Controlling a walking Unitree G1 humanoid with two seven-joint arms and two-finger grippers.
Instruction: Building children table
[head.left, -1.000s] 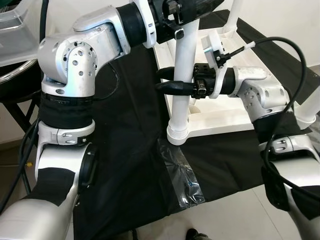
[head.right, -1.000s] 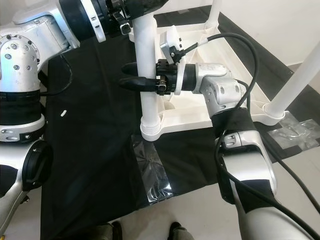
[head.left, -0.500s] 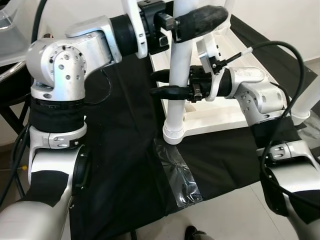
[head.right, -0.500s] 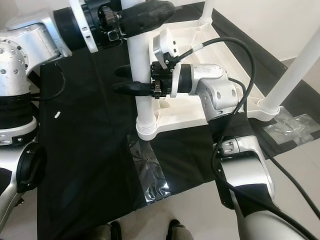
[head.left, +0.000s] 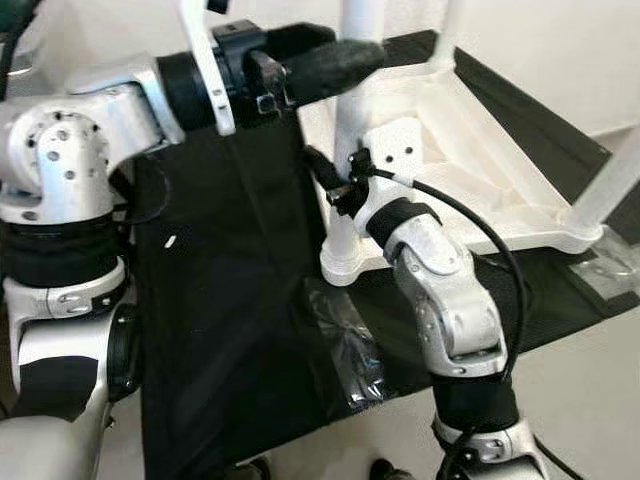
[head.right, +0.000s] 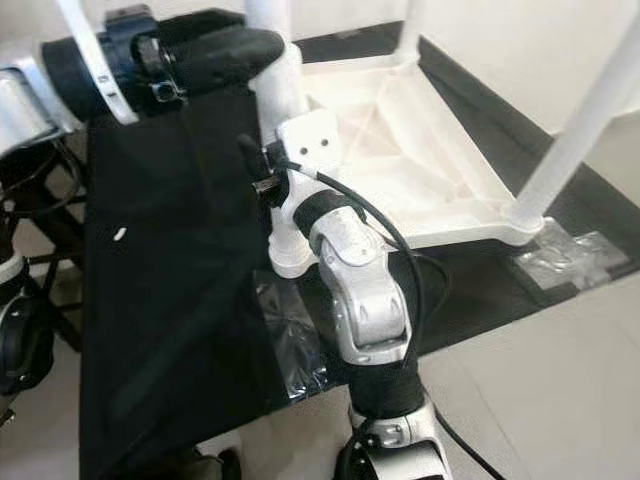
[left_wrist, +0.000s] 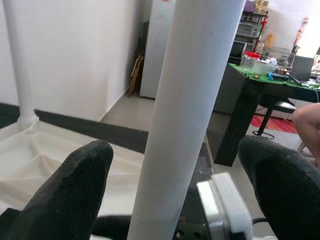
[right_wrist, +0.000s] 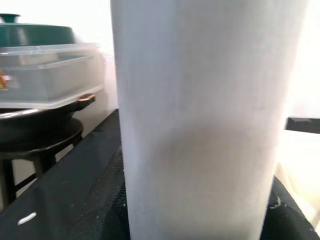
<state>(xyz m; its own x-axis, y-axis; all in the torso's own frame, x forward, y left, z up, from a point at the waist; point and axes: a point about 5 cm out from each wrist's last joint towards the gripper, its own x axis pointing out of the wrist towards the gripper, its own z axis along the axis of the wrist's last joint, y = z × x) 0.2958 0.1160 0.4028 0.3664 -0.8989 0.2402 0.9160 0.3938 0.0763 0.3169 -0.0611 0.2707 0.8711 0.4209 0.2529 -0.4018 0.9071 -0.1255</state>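
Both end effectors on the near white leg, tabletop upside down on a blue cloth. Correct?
Wrong cloth colour: the left eye view shows a black cloth. Otherwise yes: the left end effector and right end effector are at the near leg of the upturned tabletop.

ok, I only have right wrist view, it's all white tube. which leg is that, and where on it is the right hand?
Observer: It's the near-corner leg of the upturned table. The right hand is around the middle of it, well above the collar.
Operator: and the left hand?
Observer: The left hand is higher on the same leg, fingers either side with gaps, open.
Operator: other legs in?
Observer: Two more stand upright: the right-corner leg and the far-corner leg.
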